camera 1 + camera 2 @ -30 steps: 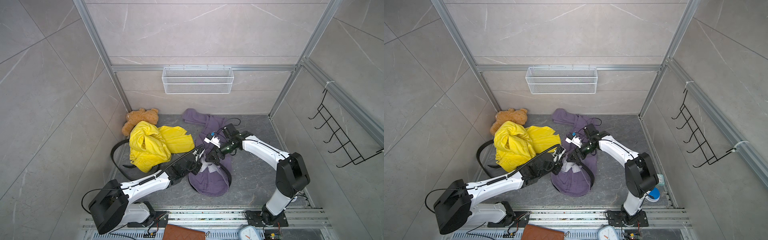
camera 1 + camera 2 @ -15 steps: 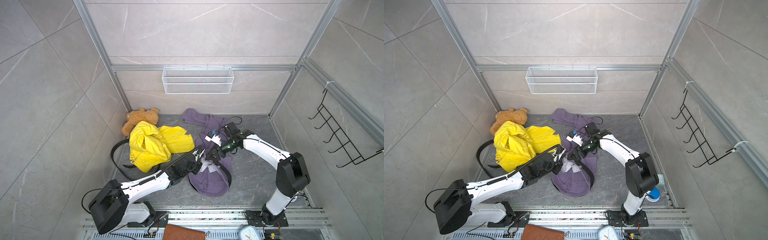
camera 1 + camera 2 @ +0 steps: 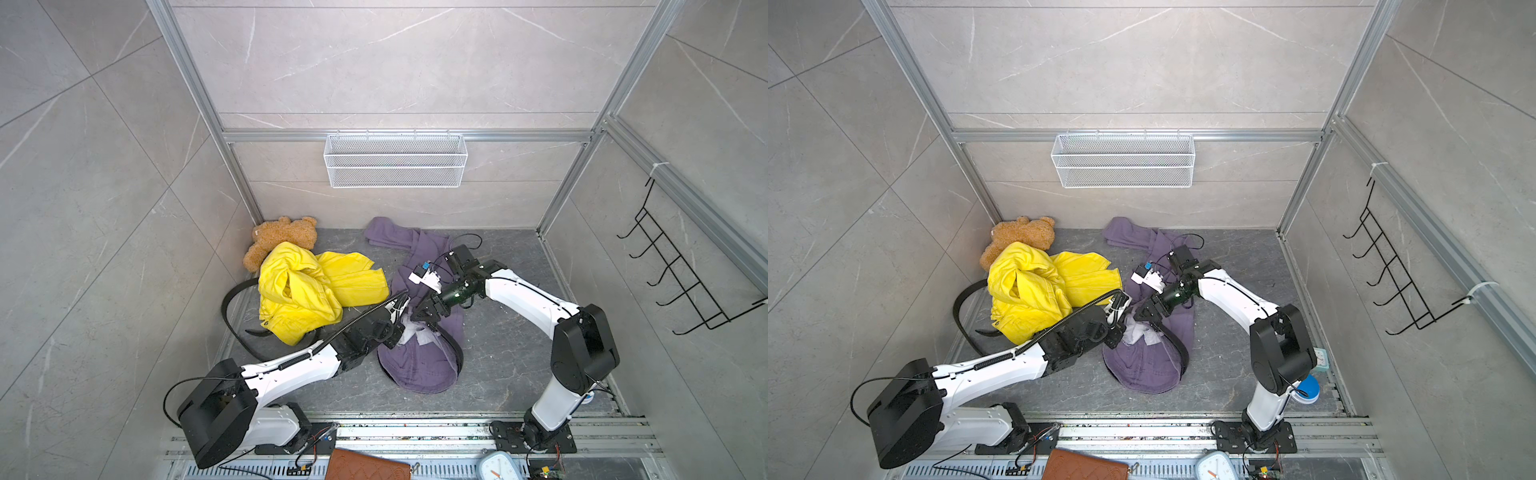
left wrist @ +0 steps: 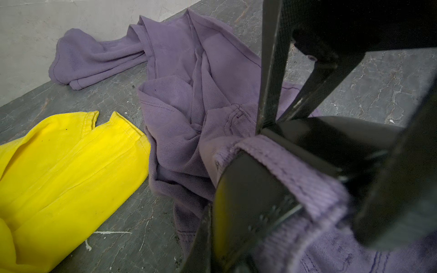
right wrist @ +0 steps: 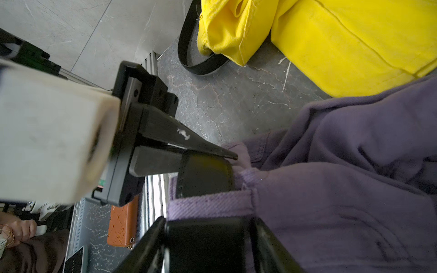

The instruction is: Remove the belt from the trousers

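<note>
Purple trousers [image 3: 419, 365] [image 3: 1142, 370] lie crumpled on the dark floor, with a black belt [image 3: 457, 353] [image 3: 1179, 349] threaded round the waistband. Both grippers meet at the waistband's far edge. My left gripper [image 3: 401, 328] [image 3: 1121, 328] is shut on the belt's end [image 5: 205, 175], just outside a purple belt loop [image 4: 295, 170]. My right gripper [image 3: 417, 318] [image 5: 205, 236] straddles the belt on the other side of that loop, one finger at each edge of the strap. In the left wrist view the right gripper's fingers [image 4: 272, 71] come down onto the strap [image 4: 248, 201].
A yellow garment [image 3: 307, 291] lies left of the trousers with a second black belt [image 3: 237, 307] looped round it and a teddy bear [image 3: 282, 241] behind. A wire basket [image 3: 395, 160] hangs on the back wall, hooks [image 3: 673, 282] on the right wall. A brown wallet [image 3: 365, 467] lies by the front rail.
My right gripper's jaws have narrowed around the belt. The left arm and the trousers have stayed where they were.
</note>
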{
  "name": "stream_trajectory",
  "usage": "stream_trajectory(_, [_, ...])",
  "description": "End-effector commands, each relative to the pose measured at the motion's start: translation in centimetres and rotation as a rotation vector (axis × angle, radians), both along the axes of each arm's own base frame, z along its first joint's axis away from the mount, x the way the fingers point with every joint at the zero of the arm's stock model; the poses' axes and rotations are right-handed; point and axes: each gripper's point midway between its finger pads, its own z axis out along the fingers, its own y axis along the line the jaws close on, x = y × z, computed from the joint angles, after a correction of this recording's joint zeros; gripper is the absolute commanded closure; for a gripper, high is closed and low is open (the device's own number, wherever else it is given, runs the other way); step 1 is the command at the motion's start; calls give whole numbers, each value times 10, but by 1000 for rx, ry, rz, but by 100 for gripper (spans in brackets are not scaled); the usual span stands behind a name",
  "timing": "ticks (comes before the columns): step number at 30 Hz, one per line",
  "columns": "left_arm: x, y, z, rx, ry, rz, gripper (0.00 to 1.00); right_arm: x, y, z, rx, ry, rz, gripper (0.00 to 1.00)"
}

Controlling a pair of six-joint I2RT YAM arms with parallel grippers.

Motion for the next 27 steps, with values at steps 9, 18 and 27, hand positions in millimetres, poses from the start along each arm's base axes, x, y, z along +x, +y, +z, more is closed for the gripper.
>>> stream_trajectory(9, [6, -6, 37, -97, -102, 2, 100, -5, 5, 2, 24, 20, 41, 56])
stream_trajectory(18, [5, 4, 26, -60, -84, 36, 100, 4, -1, 11, 56, -8, -7, 85])
stream_trajectory(27, [1, 21, 14, -45, -43, 102, 100, 20, -12, 23, 110, -27, -95, 93])
